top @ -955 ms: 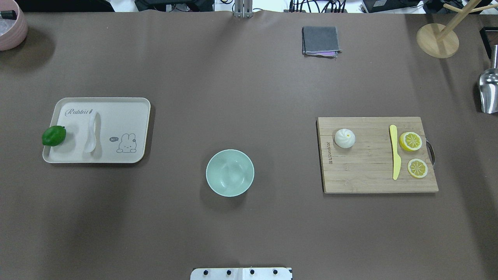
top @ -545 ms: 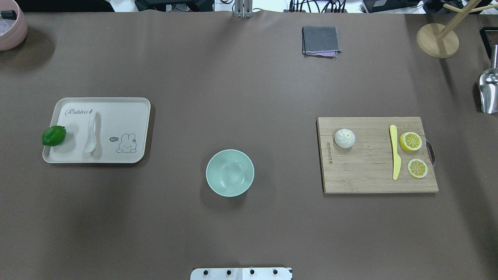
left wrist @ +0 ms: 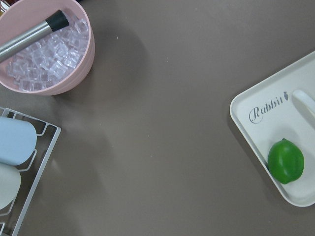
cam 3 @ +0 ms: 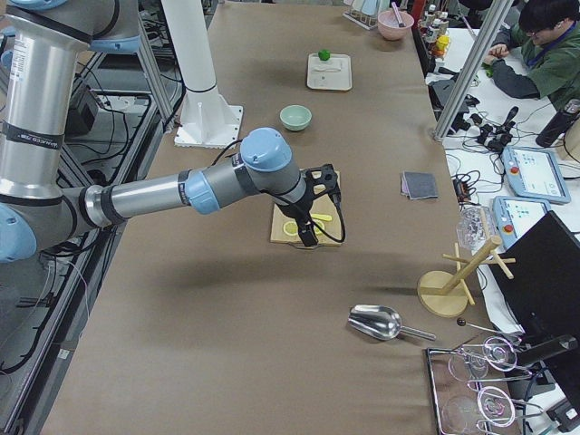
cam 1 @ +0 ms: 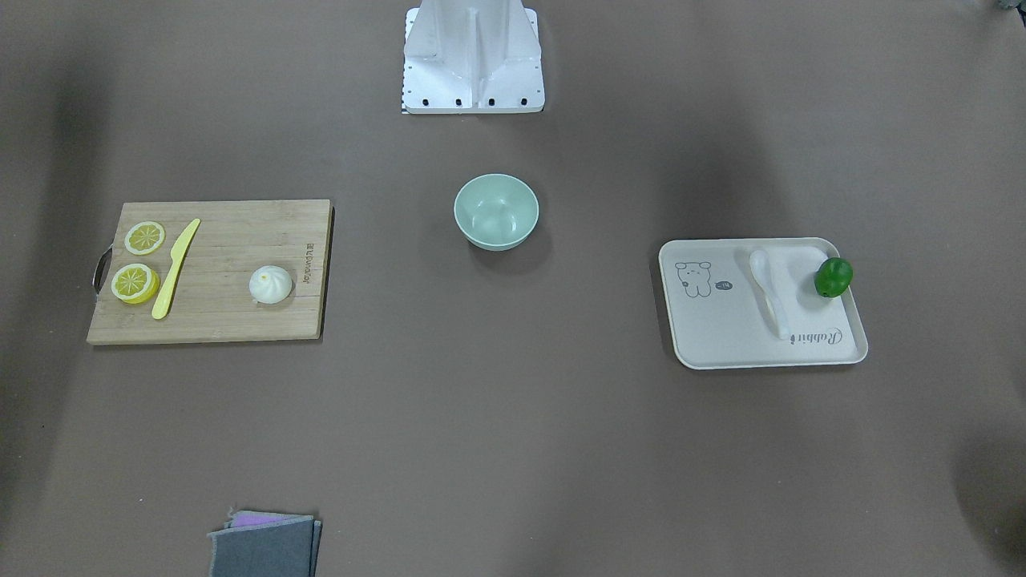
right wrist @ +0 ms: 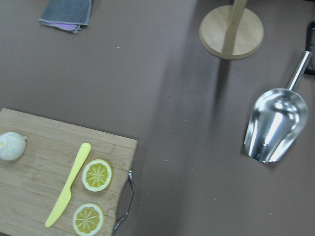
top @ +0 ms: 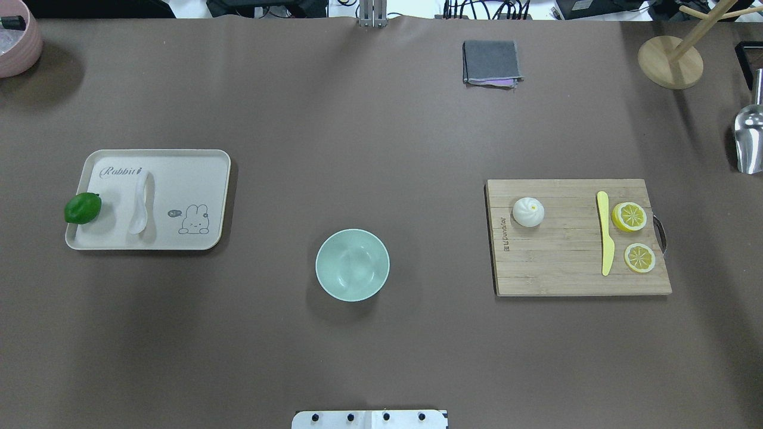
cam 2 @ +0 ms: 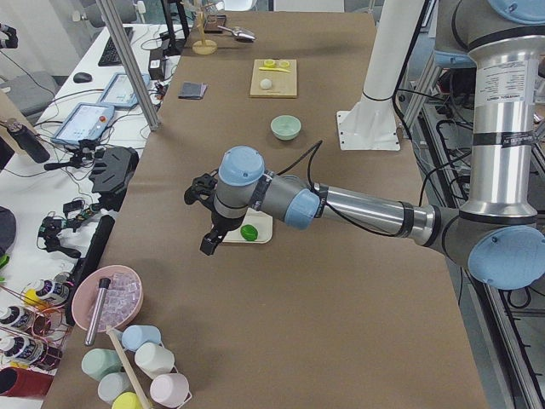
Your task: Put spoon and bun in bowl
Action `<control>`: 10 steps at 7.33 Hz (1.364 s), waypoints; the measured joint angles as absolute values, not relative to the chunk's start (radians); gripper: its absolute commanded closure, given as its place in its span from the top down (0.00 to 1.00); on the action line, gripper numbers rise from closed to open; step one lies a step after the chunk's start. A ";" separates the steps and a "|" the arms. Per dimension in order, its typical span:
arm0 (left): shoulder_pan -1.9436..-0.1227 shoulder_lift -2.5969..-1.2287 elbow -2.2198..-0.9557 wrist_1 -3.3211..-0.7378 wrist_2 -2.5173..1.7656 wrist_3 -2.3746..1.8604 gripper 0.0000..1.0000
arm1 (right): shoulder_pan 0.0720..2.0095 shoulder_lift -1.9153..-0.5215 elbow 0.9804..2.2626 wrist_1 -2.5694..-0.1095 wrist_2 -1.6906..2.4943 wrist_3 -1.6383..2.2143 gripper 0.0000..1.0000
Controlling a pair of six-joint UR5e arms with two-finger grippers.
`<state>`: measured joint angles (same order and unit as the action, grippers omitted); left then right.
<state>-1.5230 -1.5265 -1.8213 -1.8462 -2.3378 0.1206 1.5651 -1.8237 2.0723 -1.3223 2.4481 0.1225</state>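
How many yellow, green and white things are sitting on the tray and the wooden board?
Yellow: 3, the knife and two lemon slices
Green: 1, the lime
White: 2, the spoon and the bun
Total: 6

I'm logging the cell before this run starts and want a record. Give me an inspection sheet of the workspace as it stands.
Surface: brown table, no spills seen.
Job's things: spoon lies on the cream tray; bun sits on the cutting board; bowl stands empty between them.
Clutter: lime in the tray by its rim; yellow knife and lemon slices on the board; grey cloth, metal scoop, wooden stand and pink ice bowl at the edges.
Grippers: left gripper hangs near the tray, right gripper near the board; open or shut cannot be told.
Cables: left wrist cable and right wrist cable loop free.
Surroundings: operator seated at a side desk.
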 measured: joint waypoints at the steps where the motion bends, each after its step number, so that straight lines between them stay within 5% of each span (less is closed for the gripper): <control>1: -1.480 -1.532 -1.820 -1.871 -2.337 0.037 0.99 | 1.513 -1.811 2.071 -1.304 2.464 0.152 1.00; 8: -1.257 -1.631 -1.751 -1.932 -2.321 -0.446 0.97 | 0.812 -1.570 2.068 -1.214 1.923 1.016 0.99; 10: -1.157 -1.696 -1.656 -2.057 -2.256 -0.652 0.85 | 0.726 -1.491 2.072 -1.287 1.845 1.140 0.98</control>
<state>-1.1567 -1.6963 -1.6565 -2.0572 -2.2555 -0.6525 0.7255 -1.4909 2.0722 -1.2873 1.8448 1.1401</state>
